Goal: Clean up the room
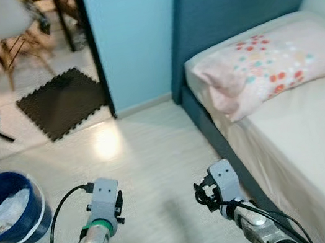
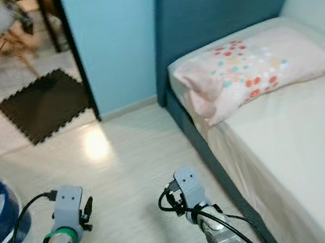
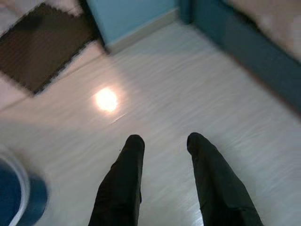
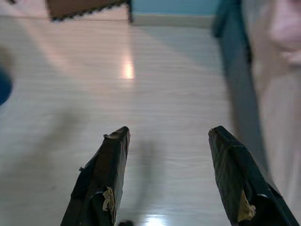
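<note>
A blue bucket (image 1: pixel 15 213) with white crumpled material inside stands on the pale floor at my left. My left gripper (image 3: pixel 162 141) hangs open over bare floor, with nothing between its fingers; the bucket's rim (image 3: pixel 19 200) shows beside it. My right gripper (image 4: pixel 169 134) is open wider, also empty, high above the floor close to the bed's dark blue side (image 4: pixel 235 84). Both silver arms reach forward at the bottom of the eye views, the left arm (image 1: pixel 97 233) and the right arm (image 1: pixel 245 214).
A bed (image 1: pixel 306 153) with a pale sheet and a pink flowered pillow (image 1: pixel 260 69) fills the right. A blue wall panel (image 1: pixel 135 38) stands ahead. A black foam mat (image 1: pixel 61 101) and a white chair (image 1: pixel 4 29) lie beyond the doorway, far left.
</note>
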Controlling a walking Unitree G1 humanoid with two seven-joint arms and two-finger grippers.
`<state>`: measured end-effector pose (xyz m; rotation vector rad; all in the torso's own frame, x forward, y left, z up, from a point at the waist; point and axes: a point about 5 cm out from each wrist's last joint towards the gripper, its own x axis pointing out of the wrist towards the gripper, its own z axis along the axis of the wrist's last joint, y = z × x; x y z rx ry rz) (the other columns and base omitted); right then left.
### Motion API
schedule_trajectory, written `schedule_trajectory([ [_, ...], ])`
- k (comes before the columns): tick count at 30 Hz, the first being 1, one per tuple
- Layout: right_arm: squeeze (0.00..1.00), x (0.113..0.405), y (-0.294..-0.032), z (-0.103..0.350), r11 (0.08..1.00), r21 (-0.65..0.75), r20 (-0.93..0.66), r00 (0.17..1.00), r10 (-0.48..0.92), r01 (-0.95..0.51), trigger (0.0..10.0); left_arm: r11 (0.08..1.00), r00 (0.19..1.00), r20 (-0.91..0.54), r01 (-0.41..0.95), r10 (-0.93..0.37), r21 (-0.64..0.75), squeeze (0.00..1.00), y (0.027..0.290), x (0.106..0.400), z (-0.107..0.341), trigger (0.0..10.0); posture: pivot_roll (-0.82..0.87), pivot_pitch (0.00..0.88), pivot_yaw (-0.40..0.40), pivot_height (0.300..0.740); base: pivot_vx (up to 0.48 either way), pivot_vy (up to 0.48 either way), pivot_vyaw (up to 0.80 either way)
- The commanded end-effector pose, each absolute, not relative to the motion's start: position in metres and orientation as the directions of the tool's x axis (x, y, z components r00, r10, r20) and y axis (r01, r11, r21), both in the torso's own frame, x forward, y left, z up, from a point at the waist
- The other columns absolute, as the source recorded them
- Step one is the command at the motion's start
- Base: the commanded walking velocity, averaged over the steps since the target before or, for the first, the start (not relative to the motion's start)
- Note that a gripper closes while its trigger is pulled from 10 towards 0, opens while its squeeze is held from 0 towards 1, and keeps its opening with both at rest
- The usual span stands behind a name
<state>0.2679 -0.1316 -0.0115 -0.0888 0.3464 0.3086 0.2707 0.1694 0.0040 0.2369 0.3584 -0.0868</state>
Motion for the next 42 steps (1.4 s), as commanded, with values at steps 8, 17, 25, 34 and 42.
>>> schedule_trajectory([
  [8, 0.0, 0.264, -0.132, -0.016, 0.95, -0.029, -0.367, 0.887, 0.279, -0.31, 10.0, 0.969, 0.921, -0.388, 0.133, -0.043, 0.208, 0.0, 0.172, 0.263, -0.004, 10.0, 0.0, 0.0, 0.018, 0.72, 0.0, 0.0, -0.76],
  [17, 0.0, 0.264, -0.133, -0.015, 0.95, -0.032, -0.366, 0.888, 0.278, -0.311, 10.0, 0.969, 0.921, -0.385, 0.145, -0.058, 0.202, 0.0, 0.169, 0.264, -0.003, 10.0, -0.01, 0.0, 0.018, 0.72, 0.0, 0.0, -0.76],
  [25, 0.0, 0.264, -0.134, -0.015, 0.951, -0.033, -0.366, 0.889, 0.275, -0.308, 10.0, 0.968, 0.921, -0.385, 0.155, -0.068, 0.198, 0.0, 0.167, 0.265, -0.003, 10.0, -0.01, 0.0, 0.018, 0.72, 0.0, 0.0, -0.76],
  [34, 0.0, 0.264, -0.135, -0.015, 0.952, -0.032, -0.366, 0.89, 0.272, -0.304, 10.0, 0.967, 0.921, -0.381, 0.166, -0.083, 0.191, 0.0, 0.163, 0.267, -0.001, 10.0, -0.02, 0.0, 0.022, 0.72, 0.0, 0.0, -0.76],
  [42, 0.0, 0.264, -0.135, -0.015, 0.953, -0.031, -0.363, 0.892, 0.27, -0.301, 10.0, 0.967, 0.921, -0.378, 0.17, -0.089, 0.188, 0.0, 0.162, 0.267, -0.001, 10.0, -0.02, 0.0, 0.023, 0.72, 0.0, 0.0, -0.76],
])
